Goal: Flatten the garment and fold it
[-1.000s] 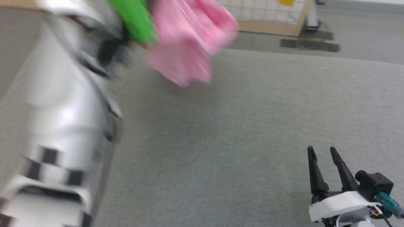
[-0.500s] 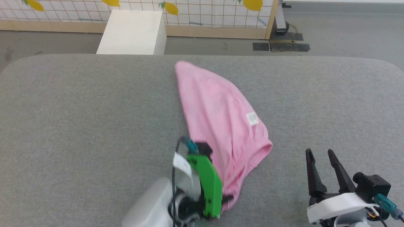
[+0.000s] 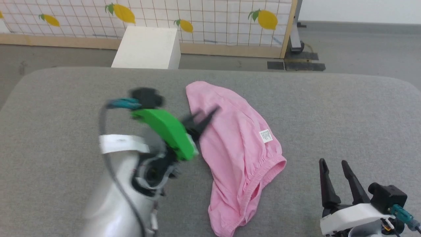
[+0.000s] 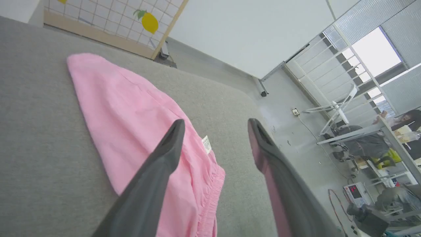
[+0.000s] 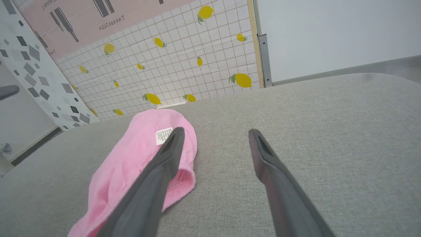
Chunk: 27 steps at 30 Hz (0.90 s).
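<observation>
Head view: the garment (image 3: 236, 148) lies rumpled in the middle of the frame on the grey table (image 3: 329, 108), with its waistband toward the lower right and its label (image 3: 265, 136) facing up. The left gripper (image 3: 204, 115), blurred, hovers over its left edge, fingers apart and empty. The right gripper (image 3: 335, 177) rests at lower right, fingers also apart. The cloth looks doubled over, so a pinch could catch both layers and bunch it instead of spreading it.

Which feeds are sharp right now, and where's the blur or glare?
Head view: the left gripper and its forearm are smeared by motion blur, while the garment, its label and the right gripper are crisp. Left wrist view: sharp, with the window blown out at upper right. Right wrist view: sharp.
</observation>
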Motion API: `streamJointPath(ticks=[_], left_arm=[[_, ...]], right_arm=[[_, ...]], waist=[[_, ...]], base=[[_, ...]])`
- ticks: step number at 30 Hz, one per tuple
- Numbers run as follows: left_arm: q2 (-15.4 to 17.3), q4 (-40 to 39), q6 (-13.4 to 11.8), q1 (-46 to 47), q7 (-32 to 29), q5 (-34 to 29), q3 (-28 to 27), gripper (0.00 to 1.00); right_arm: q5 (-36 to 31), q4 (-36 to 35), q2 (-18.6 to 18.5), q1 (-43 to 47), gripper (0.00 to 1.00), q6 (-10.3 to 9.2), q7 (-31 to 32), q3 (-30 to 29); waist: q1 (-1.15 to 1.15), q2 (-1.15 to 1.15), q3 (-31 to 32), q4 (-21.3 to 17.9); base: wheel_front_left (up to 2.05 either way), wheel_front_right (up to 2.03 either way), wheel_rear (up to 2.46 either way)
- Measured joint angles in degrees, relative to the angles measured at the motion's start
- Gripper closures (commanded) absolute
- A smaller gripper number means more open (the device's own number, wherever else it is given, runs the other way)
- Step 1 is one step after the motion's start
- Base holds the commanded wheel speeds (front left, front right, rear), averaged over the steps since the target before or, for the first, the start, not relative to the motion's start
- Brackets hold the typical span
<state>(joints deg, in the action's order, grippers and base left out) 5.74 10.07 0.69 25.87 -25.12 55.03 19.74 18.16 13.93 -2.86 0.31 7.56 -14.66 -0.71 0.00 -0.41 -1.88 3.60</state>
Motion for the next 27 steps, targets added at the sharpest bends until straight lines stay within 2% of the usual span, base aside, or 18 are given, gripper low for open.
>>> streamJointPath(ticks=[2, 6, 9, 12, 17, 20, 27], left_arm=[[2.9, -0.7, 0.8, 0.1, 6.6, -4.2, -2.1, 0.0], [9.3, 0.4, 1.6, -2.2, 20.4, -13.7, -4.7, 0.0], [10.8, 1.3, 1.0, -5.7, 29.2, -18.9, -5.3, 0.0], [11.0, 1.6, -0.3, -9.2, 35.7, -22.2, -5.4, 0.0], [9.0, 1.4, -3.3, -15.0, 38.5, -22.4, -7.3, 0.0], [7.9, 0.9, -3.4, -17.2, 38.9, -22.2, -7.3, 0.0], [6.7, 0.2, -3.7, -17.6, 39.4, -22.2, -7.5, 0.0]], right_arm=[[0.1, 0.5, 0.0, 0.0, 0.0, 0.0, 0.1, 0.3], [1.1, 1.3, 0.0, -0.1, 0.0, 0.0, 5.0, 1.0], [1.8, 1.4, 0.0, -0.3, 0.0, 0.0, 10.9, 1.9], [3.6, 0.6, 0.0, -0.8, 0.0, 0.0, 17.3, 3.9], [4.7, -0.2, 0.1, -3.9, 0.0, 0.0, 26.4, 7.8], [4.0, 0.9, 0.0, -5.9, 0.0, 0.0, 30.1, 7.7], [2.9, 2.2, 0.0, -10.2, 0.0, 0.0, 30.0, 8.9]], waist=[[0.0, 0.0, 0.6, 0.1], [0.0, 0.0, 1.1, 0.2], [0.0, 0.0, 1.0, 0.6], [0.0, 0.0, 0.5, 1.0], [0.0, 0.0, -1.0, 1.5], [0.0, 0.0, -2.2, 2.2], [0.0, 0.0, -4.5, 5.0]], base=[[0.0, 0.0, 0.0], [0.0, 0.0, 0.0], [0.0, 0.0, 0.0], [0.0, 0.0, 0.0], [0.0, 0.0, 0.0], [0.0, 0.0, 0.0], [0.0, 0.0, 0.0]])
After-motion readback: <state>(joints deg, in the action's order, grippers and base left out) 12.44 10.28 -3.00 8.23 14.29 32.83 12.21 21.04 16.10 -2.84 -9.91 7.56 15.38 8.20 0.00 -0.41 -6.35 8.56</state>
